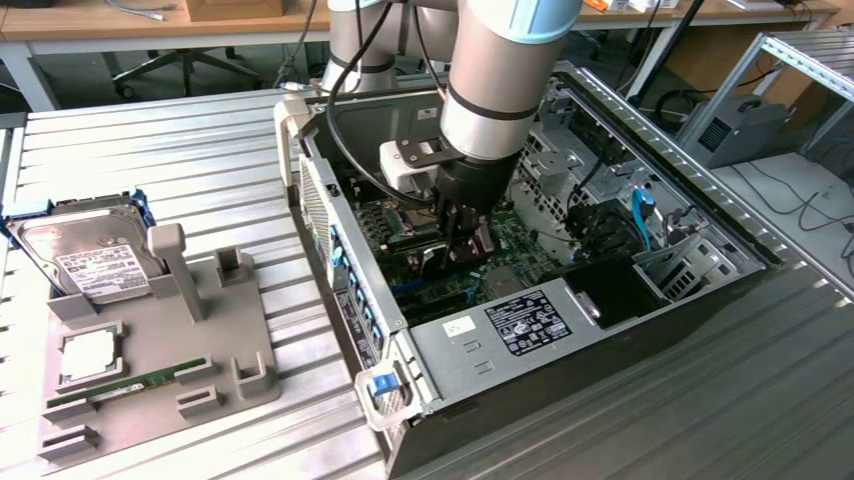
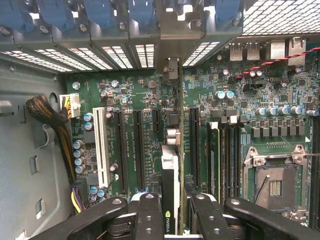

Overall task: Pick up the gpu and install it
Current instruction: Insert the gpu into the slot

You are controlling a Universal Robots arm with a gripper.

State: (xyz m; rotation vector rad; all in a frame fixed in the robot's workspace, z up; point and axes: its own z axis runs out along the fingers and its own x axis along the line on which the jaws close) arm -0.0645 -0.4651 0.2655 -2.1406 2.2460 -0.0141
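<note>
Claw (image 2: 175,220) is clamped on the gpu (image 2: 170,175), one finger each side of the card, which sits edge-on btwn them. Card stands upright on its long edge, w/ a green logo showing near the pads. It's inside the open PC case (image 1: 694,215), over the motherboard (image 2: 140,95), lined up w/ a black expansion slot that runs toward the case's rear slot covers w/ blue tabs (image 2: 100,12). Can't tell if the card's bottom edge is seated in the slot or just above it.

White slot (image 2: 101,145) lies a few slots over on one side, and the empty CPU socket (image 2: 275,185) on the other.

In the ext. view the arm reaches straight down into the case, w/ the claw (image 1: 461,245) low over the board, about mid-case.

On the surface (image 1: 174,150), at the ext. view's left & well apart from the case, sits a grey fixture tray (image 1: 247,365). It carries a silver hard drive (image 1: 87,255) propped at its far end, a CPU chip (image 1: 87,357) and a narrow green memory stick (image 1: 127,385).
</note>
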